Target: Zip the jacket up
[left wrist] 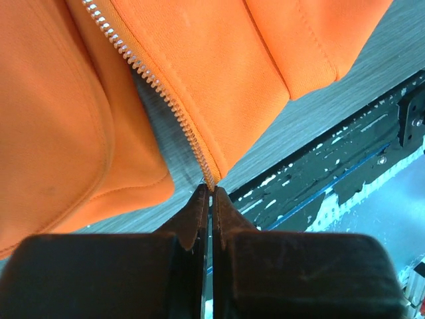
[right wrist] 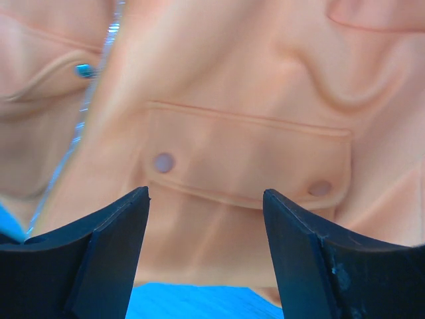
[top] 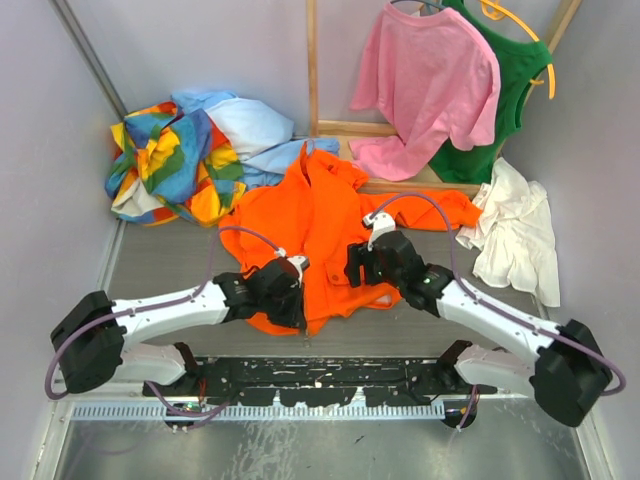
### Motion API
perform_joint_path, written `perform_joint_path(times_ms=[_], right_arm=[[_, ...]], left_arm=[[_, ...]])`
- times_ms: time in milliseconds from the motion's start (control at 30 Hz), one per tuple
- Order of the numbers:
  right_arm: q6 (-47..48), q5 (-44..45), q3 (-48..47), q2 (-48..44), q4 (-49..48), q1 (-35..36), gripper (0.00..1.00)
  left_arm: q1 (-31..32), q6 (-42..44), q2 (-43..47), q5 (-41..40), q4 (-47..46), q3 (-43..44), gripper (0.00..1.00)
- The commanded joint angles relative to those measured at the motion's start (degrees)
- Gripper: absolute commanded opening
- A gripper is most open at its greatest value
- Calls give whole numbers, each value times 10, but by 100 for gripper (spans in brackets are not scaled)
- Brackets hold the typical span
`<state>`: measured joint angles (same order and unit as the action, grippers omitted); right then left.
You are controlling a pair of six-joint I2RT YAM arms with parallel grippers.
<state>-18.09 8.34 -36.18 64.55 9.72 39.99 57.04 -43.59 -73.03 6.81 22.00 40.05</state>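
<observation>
Okay, finds the jacket spread mid-table, between both arms, front up. Shows the left gripper pinched fully shut on the jacket at the bottom end of the zipper, by the hem, with teeth bare along that edge. Shows the right gripper spread wide, gripping nothing, close over a pocket flap with two snaps on the jacket's front.
</observation>
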Motion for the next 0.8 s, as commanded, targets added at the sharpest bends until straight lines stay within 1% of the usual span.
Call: perform_joint_path(times_ms=[0,67,200,267,400,500,567,633,700,767], right_arm=[[49,-91,24,-63,-35,22,74],[64,-133,34,-70,-60,40,74],[91,-198,70,-63,-146,80,72],[105,-219,82,-46,-189,97,71],[153,-260,104,-1,-254,109,71],[199,-296,117,9,-286,109,73],[233,-301,126,11,-305,109,74],[282,-330,130,18,-313,109,76],[302,-343,131,24,-320,109,77],[323,-365,130,31,-328,109,77]], left_arm=[[-17,34,-15,17,6,23,0],[-18,43,-29,18,2,28,0],[-20,60,-45,17,-5,35,0],[-20,73,-45,19,-8,39,0],[-20,107,-32,20,-9,45,0],[-19,133,-20,21,-6,49,0],[-20,148,-10,26,-8,49,0],[-19,162,-3,27,-9,49,0],[-20,174,-1,23,-9,49,0],[-20,184,22,23,-12,49,0]])
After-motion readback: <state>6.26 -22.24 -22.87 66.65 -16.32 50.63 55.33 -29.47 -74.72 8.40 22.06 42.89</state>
